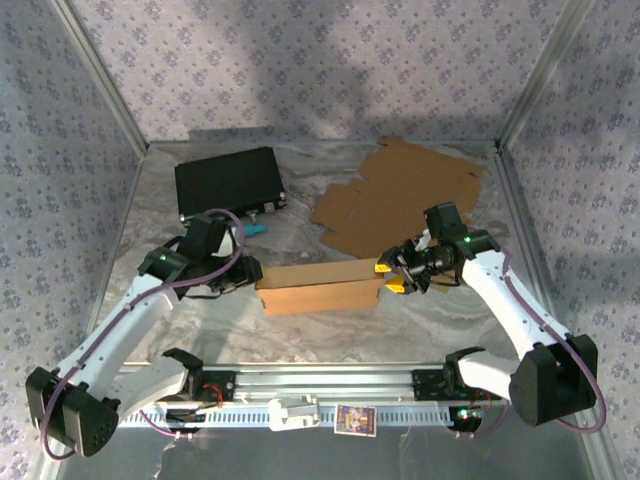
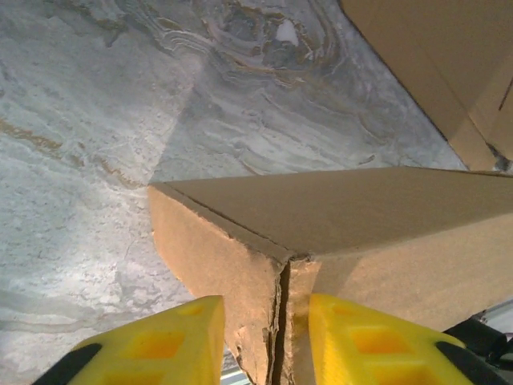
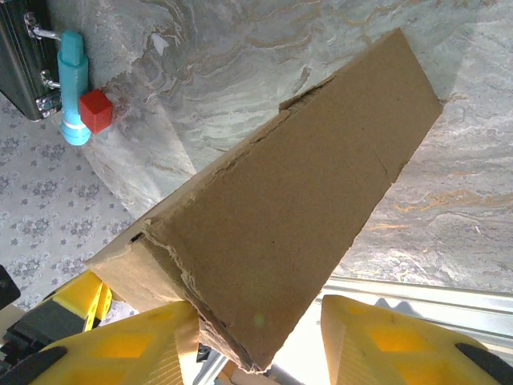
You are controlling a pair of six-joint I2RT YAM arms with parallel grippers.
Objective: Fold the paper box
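One partly folded brown cardboard box (image 1: 320, 288) is seen at the middle of the marbled table (image 1: 330, 335). One flat cardboard sheet (image 1: 400, 195) and one black case (image 1: 228, 182) are laid behind it. The box's left end is being clamped by the left gripper (image 2: 264, 317). Its right end is straddled, ungripped, by the partly open right gripper (image 3: 256, 325).
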